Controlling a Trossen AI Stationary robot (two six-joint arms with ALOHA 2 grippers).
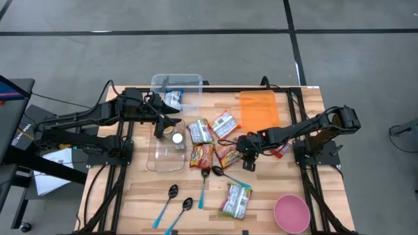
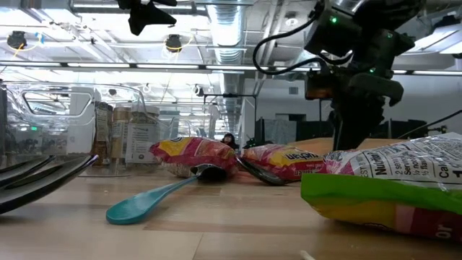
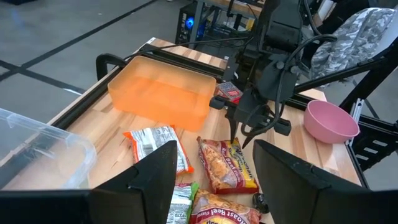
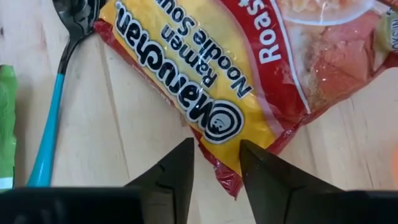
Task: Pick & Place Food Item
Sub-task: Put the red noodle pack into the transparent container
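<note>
A red and yellow Maruchan ramen packet [image 1: 226, 156] lies flat on the wooden table, right of centre. It also shows in the right wrist view [image 4: 205, 81] and the left wrist view [image 3: 225, 165]. My right gripper [image 4: 214, 158] is open and points down. Its two fingers stand on either side of the packet's end edge [image 4: 225, 169]; it also shows in the high view [image 1: 245, 154]. My left gripper [image 1: 163, 127] is open and empty, held above the clear bin at the table's left. My right gripper's fingers straddle the ramen packet's end edge [image 4: 225, 169] from above. I cannot tell whether they touch it. The packet lies flat on the table.
An orange bin [image 1: 259, 109] stands at the far right and a clear bin [image 1: 176, 88] at the far left. A second clear bin holds small jars [image 1: 177, 138]. Other packets [image 1: 202, 132] [image 1: 236, 199], several spoons [image 1: 171, 196] and a pink bowl [image 1: 291, 213] lie around.
</note>
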